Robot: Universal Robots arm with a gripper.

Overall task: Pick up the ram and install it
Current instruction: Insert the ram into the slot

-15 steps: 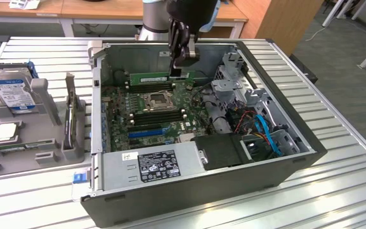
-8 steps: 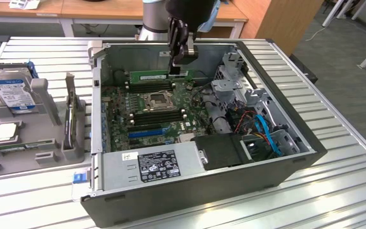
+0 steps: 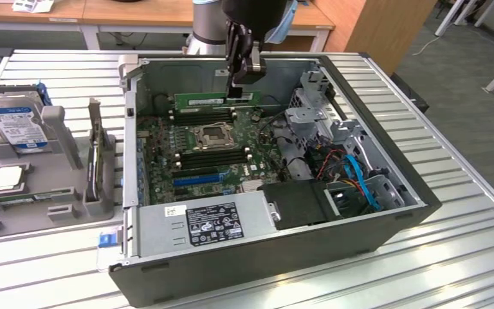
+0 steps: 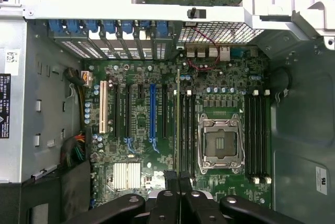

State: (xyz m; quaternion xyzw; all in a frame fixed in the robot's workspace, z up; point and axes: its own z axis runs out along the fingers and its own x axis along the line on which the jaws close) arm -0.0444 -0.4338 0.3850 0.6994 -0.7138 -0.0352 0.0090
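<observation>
Holding the ram [image 3: 204, 100] in a narrow pinch right now: the gripper [image 3: 241, 82] has its fingers clamped on the stick's top edge near one end, so most of the length sticks out to one side of the fingers. The stick hangs straight below the gripper, long edge level, over the motherboard [image 3: 229, 161] inside the open case [image 3: 316, 244].

From the wrist camera the ram [image 4: 178, 119] is edge-on, just a thin line running away from the gripper [image 4: 178, 179]. It sits just beside the near bank of black memory slots [image 4: 187, 130], on the side away from the processor socket [image 4: 220, 143]. Can't tell whether it's over a slot of its own or a bit off.

My take on doing this bit well: keep that thin line dead parallel to the slot and centred over it, and keep the stick level, because an off-centre grip like this will want to tip the far end. Push straight down, no twisting.

As for looks, it's a long, skinny green board with darker patches and a pale label on its face, really thin.
</observation>
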